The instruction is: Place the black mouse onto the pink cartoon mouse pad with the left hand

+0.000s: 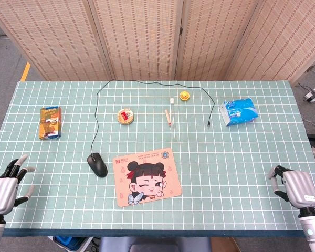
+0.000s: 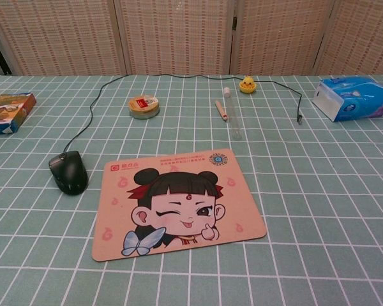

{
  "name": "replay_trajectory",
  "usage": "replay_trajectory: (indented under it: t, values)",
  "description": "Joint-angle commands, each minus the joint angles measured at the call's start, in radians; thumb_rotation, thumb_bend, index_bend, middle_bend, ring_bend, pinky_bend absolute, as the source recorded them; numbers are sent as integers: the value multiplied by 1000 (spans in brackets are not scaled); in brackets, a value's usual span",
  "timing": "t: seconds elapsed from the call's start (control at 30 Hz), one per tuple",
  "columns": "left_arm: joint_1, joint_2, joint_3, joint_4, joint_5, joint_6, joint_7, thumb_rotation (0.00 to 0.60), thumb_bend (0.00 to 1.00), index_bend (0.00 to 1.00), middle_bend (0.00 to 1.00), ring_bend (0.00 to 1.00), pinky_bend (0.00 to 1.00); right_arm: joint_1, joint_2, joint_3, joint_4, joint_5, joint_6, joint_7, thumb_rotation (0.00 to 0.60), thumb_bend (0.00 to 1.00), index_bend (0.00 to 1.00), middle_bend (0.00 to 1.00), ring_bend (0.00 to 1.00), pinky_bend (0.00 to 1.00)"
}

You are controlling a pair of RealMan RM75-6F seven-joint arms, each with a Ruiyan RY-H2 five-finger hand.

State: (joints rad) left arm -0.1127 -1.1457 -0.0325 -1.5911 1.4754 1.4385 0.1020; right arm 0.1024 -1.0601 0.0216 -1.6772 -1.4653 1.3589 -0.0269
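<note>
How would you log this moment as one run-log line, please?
black mouse: left of pink mouse pad, off it | left hand: open, away | right hand: idle

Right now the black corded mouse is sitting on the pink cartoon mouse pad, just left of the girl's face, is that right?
Not quite. The black corded mouse lies on the green grid table, just left of the pink cartoon mouse pad, not on it. The chest view shows a gap between them.

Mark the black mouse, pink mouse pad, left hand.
black mouse (image 2: 69,172), chest view, top shell.
pink mouse pad (image 2: 239,226), chest view, bare right margin.
left hand (image 1: 4,186), head view, back of hand.
</note>
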Motion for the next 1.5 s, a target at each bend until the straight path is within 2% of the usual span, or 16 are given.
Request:
replay_trajectory:
  t: [0.03,0.23,0.33,0.43,0.5,0.6,0.67,0.73,0.77,0.93,1.17,1.33,1.5]
  values:
    - [-2,-2,1,2,1,-2,0,600,369,370,85,97,441,1,0,-1,1,1,-3,0,600,352,509,492,578,725]
    - [-5,-10,1,7,20,7,-9,600,370,349,85,117,449,2,9,1,-7,-4,0,5,600,352,509,492,578,725]
    - [-9,-19,-5,16,53,35,-37,600,368,283,106,236,532,-2,20,6,-18,-10,19,9,600,352,509,492,578,725]
    - [-26,-16,-9,37,91,42,-62,600,359,181,197,388,681,-11,39,9,-35,-17,42,16,600,352,509,492,578,725]
    - [-45,-3,-12,45,123,41,-70,600,353,136,289,493,771,-20,55,10,-51,-23,61,20,600,352,509,492,578,725]
    - [-76,22,-12,42,172,32,-97,600,313,111,584,736,947,-31,76,13,-68,-30,86,27,600,352,509,492,578,725]
    - [-107,50,-7,25,216,11,-118,600,281,127,816,915,999,-38,89,14,-80,-35,102,32,600,352,509,493,578,725]
    - [-141,76,-4,7,248,-21,-124,600,255,168,965,996,1000,-45,102,13,-89,-38,112,38,600,352,509,494,577,725]
    - [-157,85,-4,2,262,-35,-114,600,243,190,994,1000,1000,-47,106,13,-92,-39,115,41,600,352,509,495,577,725]
    - [-236,114,-11,-23,301,-138,11,600,223,255,1000,1000,1000,-54,125,13,-98,-41,123,63,600,352,509,495,576,725]
    - [-325,135,-11,-92,301,-294,162,600,171,191,1000,1000,1000,-65,145,21,-98,-36,143,97,600,352,509,496,576,725]
    - [-375,120,-20,-118,274,-386,276,600,119,156,1000,1000,1000,-72,156,26,-96,-29,151,115,600,352,509,498,576,725]
    - [-412,94,-23,-118,251,-448,360,600,112,147,1000,1000,1000,-73,161,27,-94,-25,147,128,600,352,509,499,576,725]
